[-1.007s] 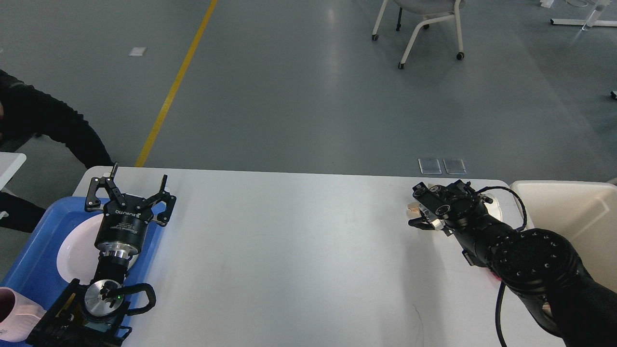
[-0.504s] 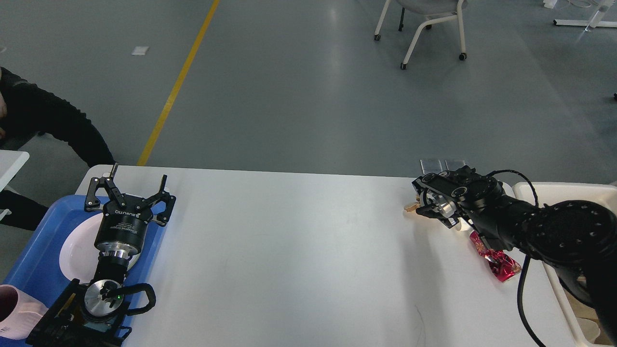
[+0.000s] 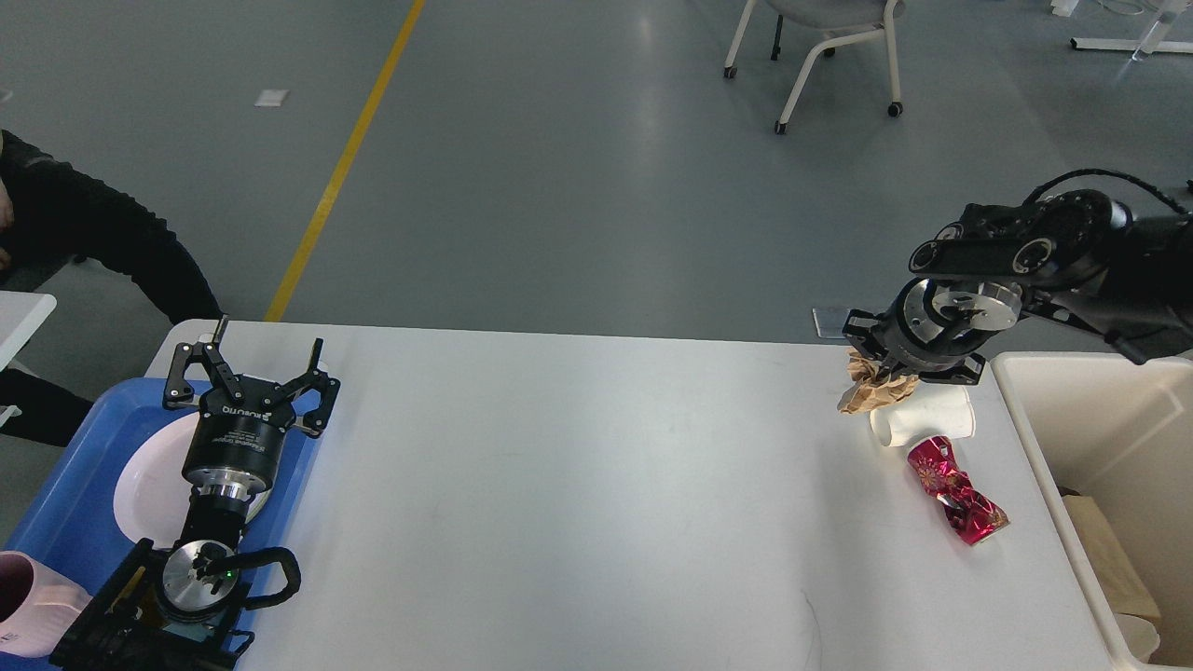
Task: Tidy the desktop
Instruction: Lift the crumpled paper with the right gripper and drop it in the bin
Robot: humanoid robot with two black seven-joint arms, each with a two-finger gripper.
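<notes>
The white desk [image 3: 578,485] fills the lower half of the view, from 8 to 4 o'clock. The left pincer [image 3: 250,359] is seen at 9 o'clock with its fingers spread wide and nothing held, poised above a blue tray [image 3: 75,503] that overhangs the desk's left edge. A white plate [image 3: 144,485] lies in the tray under the arm; a pink cup [image 3: 28,596] sits at the tray's near corner. The right pincer [image 3: 885,371] is seen at 3 o'clock, raised off the desk, closed on crumpled brown paper [image 3: 871,391], which hangs over the desk's right end. Just below the paper a white paper cup [image 3: 925,417] lies on its side, touching a crushed red can [image 3: 955,489]. A cream bin [image 3: 1025,410] stands against the desk's right edge, with brown paper and a cup inside.
</notes>
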